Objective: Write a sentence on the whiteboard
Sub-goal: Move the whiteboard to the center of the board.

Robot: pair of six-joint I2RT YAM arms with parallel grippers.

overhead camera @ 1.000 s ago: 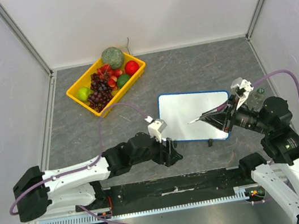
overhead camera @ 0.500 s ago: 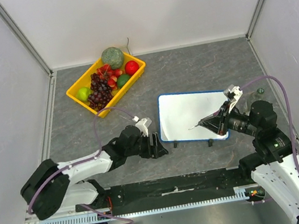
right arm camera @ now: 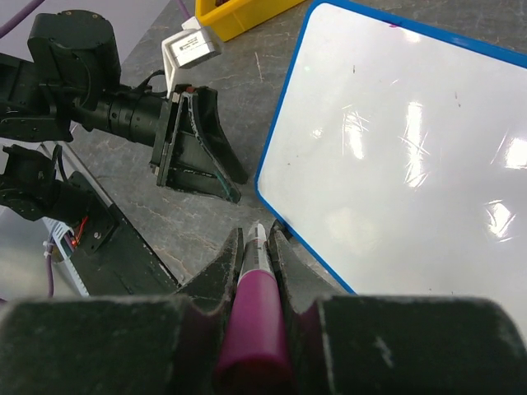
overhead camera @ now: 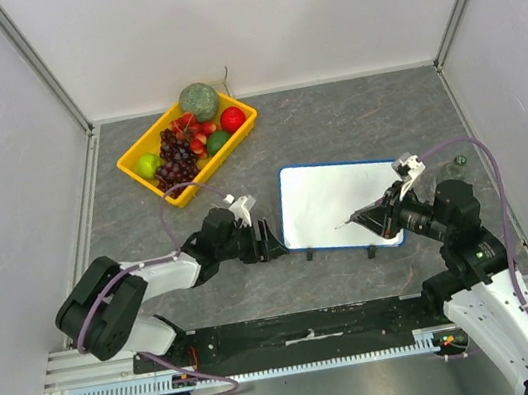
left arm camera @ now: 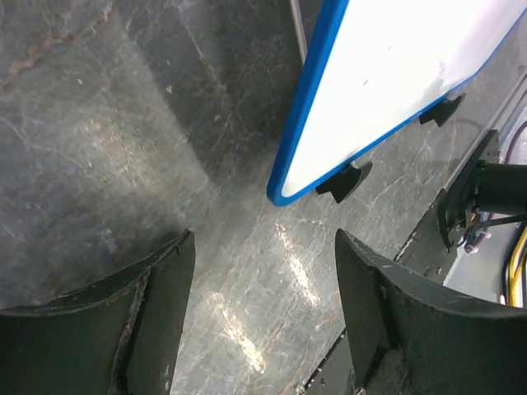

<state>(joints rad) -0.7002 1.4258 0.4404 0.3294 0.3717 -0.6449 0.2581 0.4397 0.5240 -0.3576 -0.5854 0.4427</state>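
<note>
Whiteboard (overhead camera: 342,207) with a thin blue rim, propped up at a slant on the grey stone-patterned table (overhead camera: 363,120), right of centre and between my two arms. Its face shows plain white with bright patches of glare in the right wrist view (right arm camera: 395,148).

My left gripper (overhead camera: 264,241) lies low on the table just beside the board's left edge, pointing at it. From the left wrist camera, its two dark fingers (left arm camera: 156,304) stand wide apart with bare table between them, and the board's rounded near corner (left arm camera: 288,181) sits ahead of them without touching. Small black feet (left arm camera: 344,181) show under that corner.

My right gripper (overhead camera: 376,211) reaches in from the right over the board's near edge. Its fingers are clamped on a pink marker (right arm camera: 251,304) whose white tip points left toward the board's near left corner. I cannot tell whether the tip touches the surface.

Far back on the left, well apart from the board, sits a yellow tray (overhead camera: 135,169) of fruit (overhead camera: 176,156)
</note>
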